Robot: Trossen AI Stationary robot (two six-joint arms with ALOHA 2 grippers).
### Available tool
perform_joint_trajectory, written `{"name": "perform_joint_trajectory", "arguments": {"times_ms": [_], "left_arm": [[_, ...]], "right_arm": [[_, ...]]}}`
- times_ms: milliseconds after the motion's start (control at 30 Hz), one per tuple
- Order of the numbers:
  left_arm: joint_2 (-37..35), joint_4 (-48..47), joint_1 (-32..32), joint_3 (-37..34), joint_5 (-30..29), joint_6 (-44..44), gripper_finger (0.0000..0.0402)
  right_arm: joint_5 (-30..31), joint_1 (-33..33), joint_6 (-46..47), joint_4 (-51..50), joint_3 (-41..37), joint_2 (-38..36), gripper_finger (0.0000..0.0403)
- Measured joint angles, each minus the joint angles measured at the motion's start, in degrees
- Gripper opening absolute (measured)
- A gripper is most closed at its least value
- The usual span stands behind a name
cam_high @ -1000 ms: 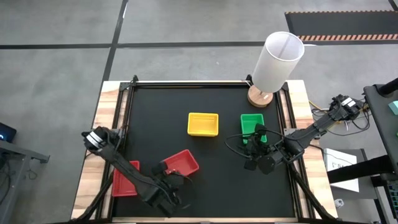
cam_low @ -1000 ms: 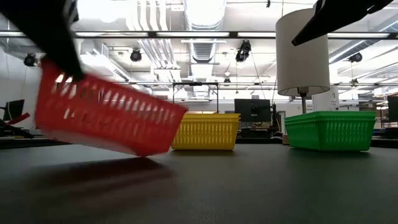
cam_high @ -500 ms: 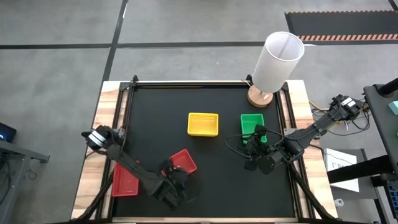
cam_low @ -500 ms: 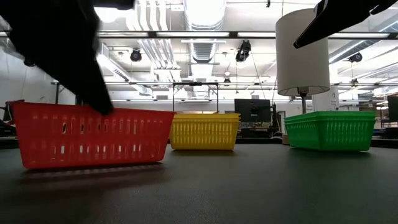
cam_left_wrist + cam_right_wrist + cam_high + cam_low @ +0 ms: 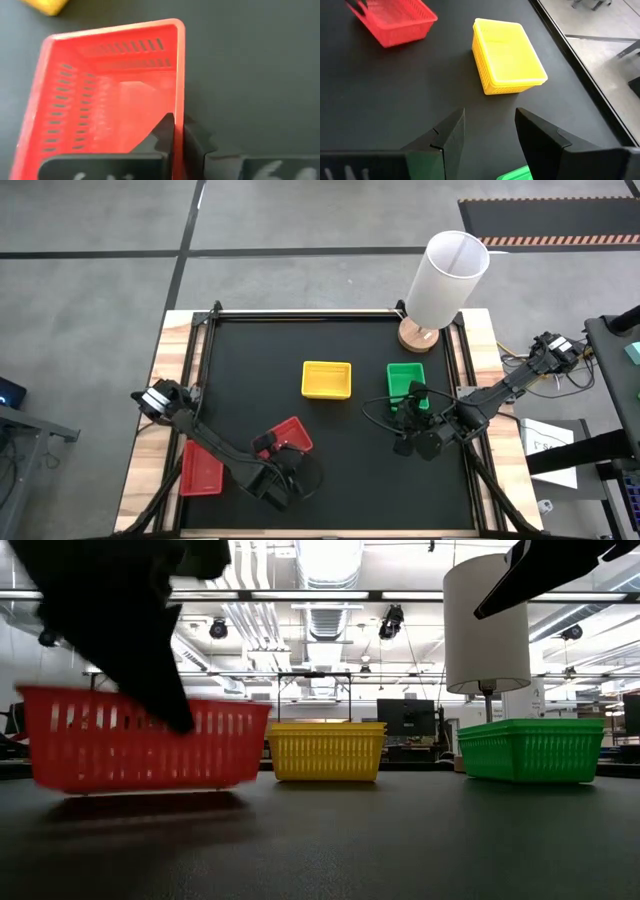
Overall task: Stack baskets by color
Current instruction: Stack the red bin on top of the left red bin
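A red basket [image 5: 287, 436] sits at the near middle of the black mat, with my left gripper [image 5: 272, 467] shut on it from the near side; in the low view the basket [image 5: 140, 745] is level and blurred. A second red basket [image 5: 200, 470] lies at the near left. A yellow basket [image 5: 327, 379] and a green basket [image 5: 404, 374] rest on their bottoms farther back. My right gripper [image 5: 490, 117] hangs open over the green basket's near end [image 5: 515, 175], touching nothing. My left gripper holds the red basket by the rim of one side wall [image 5: 179, 107], one finger [image 5: 165, 132] inside the basket and one [image 5: 195, 142] outside. The fingers slant down from the table's near side. The basket stays level and low; whether its bottom touches the mat I cannot tell.
A tall white cylinder [image 5: 446, 278] on a wooden base stands at the far right corner. A black frame rail [image 5: 300, 314] runs along the mat's far edge. Bare mat lies between the red basket and the yellow one, and along the near edge.
The red basket, tilted with one end raised a second ago, has come down level and then shifted toward the table's left. My left gripper has sunk and gone left with it.
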Motion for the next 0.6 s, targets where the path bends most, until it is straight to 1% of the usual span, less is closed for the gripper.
{"name": "perform_joint_trajectory", "arguments": {"times_ms": [67,167,300,367,467,533,600], "left_arm": [[-0.05,-5.79,-0.03,3.64,0.13,-2.27,0.0002],[-0.05,-15.87,-0.15,11.23,0.39,-2.81,0.0001],[-0.05,-30.36,-0.27,21.52,3.45,-3.31,0.0001],[-0.1,-36.04,-0.51,25.26,4.55,-5.5,0.0],[-0.1,-45.43,-1.28,29.0,7.83,-12.45,0.0],[-0.98,-44.81,-1.53,28.78,11.95,-15.98,0.0],[-1.69,-45.4,-2.15,28.21,15.83,-22.31,0.0]], "right_arm": [[0.05,0.0,-0.32,0.0,0.0,0.0,0.0167],[0.17,0.0,-0.46,0.0,0.0,0.0,0.0165],[0.19,-0.02,-0.76,0.02,-0.04,0.0,0.0164],[0.19,-0.02,-0.8,0.0,-0.18,0.0,0.0164],[0.2,-0.02,-0.82,0.02,-0.58,0.0,0.0164],[0.21,-0.02,-0.89,0.02,-0.88,0.0,0.0164],[0.21,-0.02,-0.93,0.14,-0.97,-0.02,0.0163]]}}
